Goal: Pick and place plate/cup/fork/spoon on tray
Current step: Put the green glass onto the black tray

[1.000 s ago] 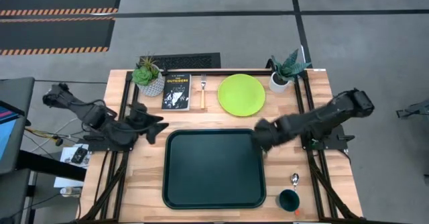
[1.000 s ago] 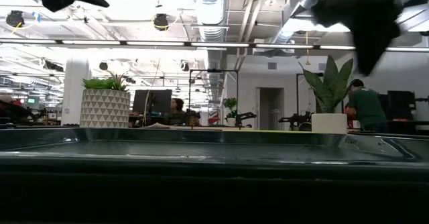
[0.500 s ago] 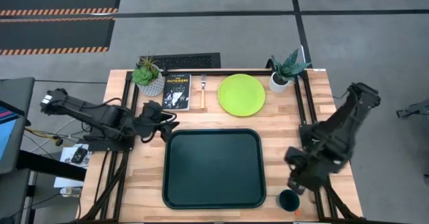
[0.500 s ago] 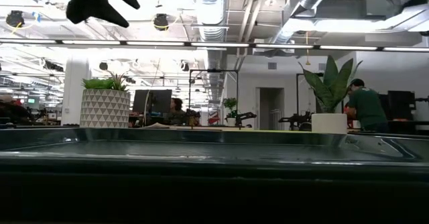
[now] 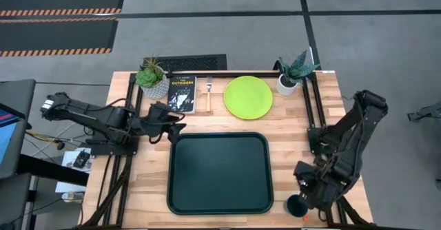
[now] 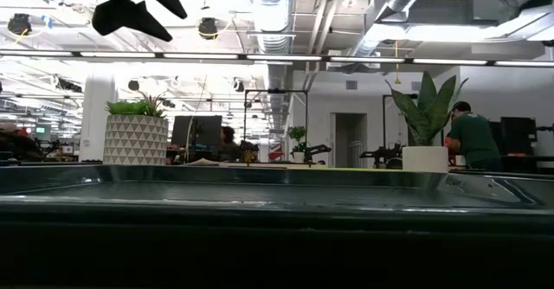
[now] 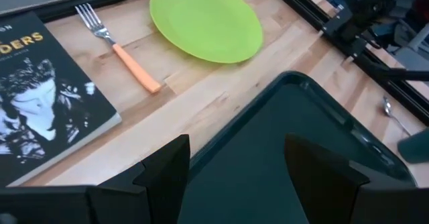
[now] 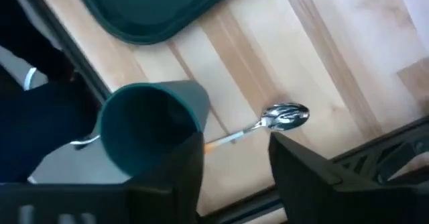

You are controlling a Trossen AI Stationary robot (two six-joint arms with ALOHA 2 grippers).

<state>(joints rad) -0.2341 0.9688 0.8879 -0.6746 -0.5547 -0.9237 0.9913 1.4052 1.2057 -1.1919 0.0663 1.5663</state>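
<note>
The dark green tray [image 5: 218, 173] lies in the middle of the table. The lime-green plate [image 5: 248, 96] and the fork [image 5: 209, 97] lie flat beyond it. The dark green cup [image 5: 296, 205] stands at the near right corner, beside the spoon [image 8: 287, 115], which lies flat. My right gripper [image 5: 305, 191] is open just above them; in the right wrist view its fingers [image 8: 234, 177] stand either side of the spoon's handle, one finger close by the cup [image 8: 149, 131]. My left gripper [image 5: 178, 124] is open in the air over the tray's far left corner [image 7: 238, 177].
A black book [image 5: 181, 93] lies left of the fork. Two white plant pots [image 5: 153, 82] [image 5: 288, 80] stand at the far corners. Frame rails [image 5: 315, 120] run along both table sides. Bare wood [image 5: 289, 123] shows between plate and tray. People stand in the room behind.
My right gripper has swung from the tray's far right corner toward the table's near right corner and now hangs over the spoon and cup, leaving the low view. My left gripper has moved a little toward the table's right, over the tray's far left corner.
</note>
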